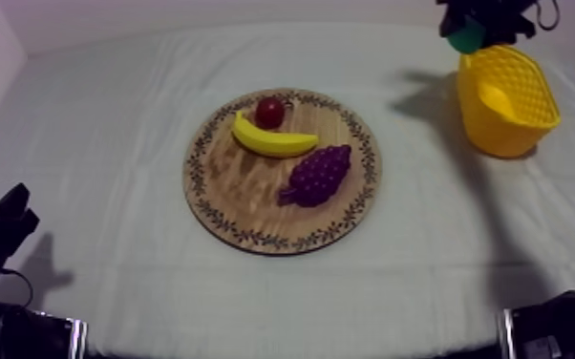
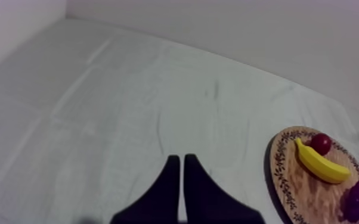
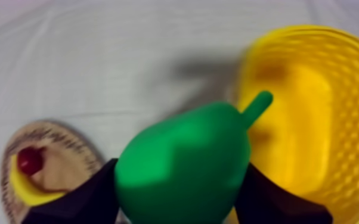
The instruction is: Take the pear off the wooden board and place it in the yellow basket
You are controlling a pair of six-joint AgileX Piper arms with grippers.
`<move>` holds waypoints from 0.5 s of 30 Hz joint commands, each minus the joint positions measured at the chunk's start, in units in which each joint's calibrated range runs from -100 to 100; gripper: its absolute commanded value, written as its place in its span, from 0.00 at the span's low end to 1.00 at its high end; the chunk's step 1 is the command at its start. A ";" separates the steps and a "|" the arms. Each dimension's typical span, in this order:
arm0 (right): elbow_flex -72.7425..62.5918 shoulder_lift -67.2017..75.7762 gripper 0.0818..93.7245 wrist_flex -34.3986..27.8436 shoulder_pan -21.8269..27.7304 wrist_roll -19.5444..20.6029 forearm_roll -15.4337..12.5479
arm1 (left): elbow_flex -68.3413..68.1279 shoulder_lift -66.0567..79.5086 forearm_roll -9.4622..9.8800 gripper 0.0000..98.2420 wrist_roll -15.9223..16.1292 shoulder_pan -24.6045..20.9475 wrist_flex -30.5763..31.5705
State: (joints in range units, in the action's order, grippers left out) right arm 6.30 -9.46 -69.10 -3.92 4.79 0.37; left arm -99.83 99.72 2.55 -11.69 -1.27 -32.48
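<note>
Well, the pear [image 3: 182, 167] is up in the air, clamped between the two black fingers [image 3: 277, 205] of the right gripper [image 3: 179, 199]. It hangs at the rim of the yellow basket [image 3: 337, 119], and its stalk points toward the basket's opening. It is not inside the basket.

Seen from above, the basket stands on the tabletop [image 1: 110, 143] at about 2 o'clock from the wooden board [image 1: 244, 191], well apart from it. On the board the small red fruit [image 1: 270, 112] lies at 12 o'clock. The banana [image 1: 272, 141] is just beside it toward the middle, and the bunch of grapes [image 1: 318, 175] is at about 4 o'clock.

The left gripper [image 2: 182, 173] rests low at about 8 o'clock from the board, with its fingers together as a narrow wedge and nothing between them.
</note>
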 commanded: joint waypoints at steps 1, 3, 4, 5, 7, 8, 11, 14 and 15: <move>0.76 -0.70 0.45 1.46 3.61 -0.94 0.22 | 0.05 0.02 0.01 0.00 0.00 0.00 -0.01; 1.66 -1.39 0.45 2.66 4.72 -1.38 0.51 | 0.05 0.02 0.01 0.00 0.00 0.00 -0.01; 2.16 -1.70 0.45 3.22 5.12 -1.53 0.68 | 0.05 0.02 0.01 0.00 0.00 0.00 -0.01; 2.70 -1.97 0.46 3.77 5.45 -1.64 0.87 | 0.05 0.02 0.01 0.00 0.00 0.00 -0.01; 3.86 -2.29 0.47 4.80 5.88 -1.69 1.36 | 0.05 0.02 0.01 0.00 0.00 0.00 -0.01; 4.40 -2.35 0.49 5.22 6.02 -1.65 1.58 | 0.05 0.02 0.01 0.00 0.00 0.00 -0.01; 5.67 -2.26 0.59 5.92 6.32 -1.42 1.99 | 0.05 0.02 0.01 0.00 0.00 0.00 -0.01; 6.79 -1.62 0.71 6.20 6.73 -1.59 1.88 | 0.05 0.02 0.01 0.00 0.00 0.00 -0.01; 7.28 -1.15 0.74 6.37 6.85 -1.71 1.74 | 0.05 0.02 0.01 0.00 0.00 0.00 -0.01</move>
State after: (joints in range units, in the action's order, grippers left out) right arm 13.18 -11.09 -62.73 2.83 3.25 2.16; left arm -99.83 99.72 2.55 -11.69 -1.27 -32.48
